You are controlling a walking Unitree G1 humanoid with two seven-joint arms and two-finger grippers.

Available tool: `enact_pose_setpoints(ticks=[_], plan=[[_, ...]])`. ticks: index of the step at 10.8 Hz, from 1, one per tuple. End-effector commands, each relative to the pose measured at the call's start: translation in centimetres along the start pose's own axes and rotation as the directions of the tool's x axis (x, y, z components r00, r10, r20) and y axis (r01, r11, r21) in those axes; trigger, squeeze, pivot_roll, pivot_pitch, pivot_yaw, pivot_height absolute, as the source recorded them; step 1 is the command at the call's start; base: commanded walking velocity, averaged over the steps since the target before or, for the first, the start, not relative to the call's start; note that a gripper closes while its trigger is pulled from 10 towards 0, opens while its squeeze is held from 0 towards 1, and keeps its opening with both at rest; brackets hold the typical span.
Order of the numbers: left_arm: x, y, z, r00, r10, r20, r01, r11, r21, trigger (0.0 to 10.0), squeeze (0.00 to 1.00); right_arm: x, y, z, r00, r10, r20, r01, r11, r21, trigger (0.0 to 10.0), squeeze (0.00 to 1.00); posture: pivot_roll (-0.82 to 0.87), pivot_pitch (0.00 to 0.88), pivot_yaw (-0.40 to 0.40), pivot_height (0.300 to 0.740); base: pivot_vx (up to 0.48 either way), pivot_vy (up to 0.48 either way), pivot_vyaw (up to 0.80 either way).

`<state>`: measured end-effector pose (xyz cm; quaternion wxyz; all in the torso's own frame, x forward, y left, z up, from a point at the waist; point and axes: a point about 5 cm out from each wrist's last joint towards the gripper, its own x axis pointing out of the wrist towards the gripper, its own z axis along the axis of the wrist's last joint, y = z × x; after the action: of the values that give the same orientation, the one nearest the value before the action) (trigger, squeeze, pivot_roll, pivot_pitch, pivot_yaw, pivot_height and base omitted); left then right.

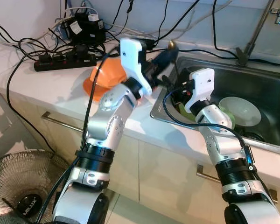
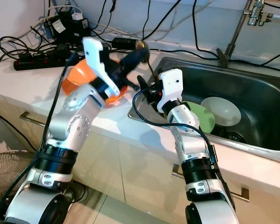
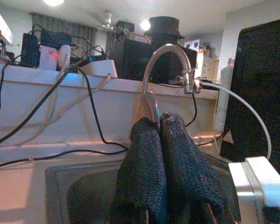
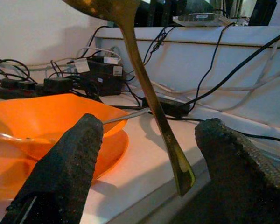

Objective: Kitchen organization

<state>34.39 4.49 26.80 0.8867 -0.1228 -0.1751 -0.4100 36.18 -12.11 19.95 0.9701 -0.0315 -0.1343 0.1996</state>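
Two fingers (image 4: 70, 163) spread | spoon (image 4: 144, 84) between | orange bowl (image 4: 46, 121) behind

The sink (image 1: 270, 88) is set into the table (image 1: 51, 84), with a plate (image 2: 200, 116) and a bowl (image 2: 220, 111) lying in it, the bowl to the right of the plate. Left of the sink, on the table, stands a stack of bowls (image 1: 105, 74), and behind them, farther left of the sink, a power strip (image 1: 65, 60) lies among cables. The tap (image 1: 259, 28) rises behind the sink, and a fan (image 1: 23, 186) stands on the floor below the table, left of the sink.
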Motion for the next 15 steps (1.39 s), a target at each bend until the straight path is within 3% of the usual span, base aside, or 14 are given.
enact_pose_setpoints(ticks=[1, 4, 5, 6, 15], plan=[[0.0, -0.4, 0.5, 1.000, -0.031, 0.003, 0.031, 0.999, 0.016, 10.0, 0.00, 0.1, 0.2, 0.2, 1.000, -0.004, 0.010, 0.004, 1.000, -0.005, 10.0, 0.00, 0.14, 0.000, 0.044, 0.740, 0.000, 0.000, 0.00], [-0.2, -0.7, 0.2, 0.999, -0.036, -0.014, 0.036, 0.999, 0.005, 10.0, 0.00, 0.1, 0.1, 0.4, 1.000, -0.023, 0.019, 0.023, 1.000, -0.001, 9.7, 0.00, 0.14, 0.000, 0.047, 0.740, 0.000, 0.000, 0.00], [-0.3, -0.6, 0.1, 0.999, -0.032, -0.017, 0.032, 0.999, -0.006, 10.0, 0.00, 0.1, 0.0, 0.4, 0.999, -0.027, 0.024, 0.027, 1.000, 0.000, 1.1, 0.00, 0.14, 0.002, 0.048, 0.740, 0.000, 0.000, 0.00], [-0.5, -0.6, 0.0, 0.999, -0.033, -0.029, 0.033, 0.999, -0.014, 10.0, 0.00, 0.1, 0.0, 0.5, 0.999, -0.032, 0.029, 0.032, 0.999, 0.002, 0.0, 0.00, 0.14, 0.006, 0.051, 0.740, 0.000, 0.000, 0.00], [-0.4, -1.0, -0.9, 0.994, -0.069, -0.081, 0.064, 0.996, -0.068, 10.0, 0.00, 0.1, 0.2, 0.3, 0.999, -0.042, 0.031, 0.042, 0.999, 0.009, 0.0, 0.00, 0.14, 0.017, 0.055, 0.740, 0.000, 0.000, 0.00]])
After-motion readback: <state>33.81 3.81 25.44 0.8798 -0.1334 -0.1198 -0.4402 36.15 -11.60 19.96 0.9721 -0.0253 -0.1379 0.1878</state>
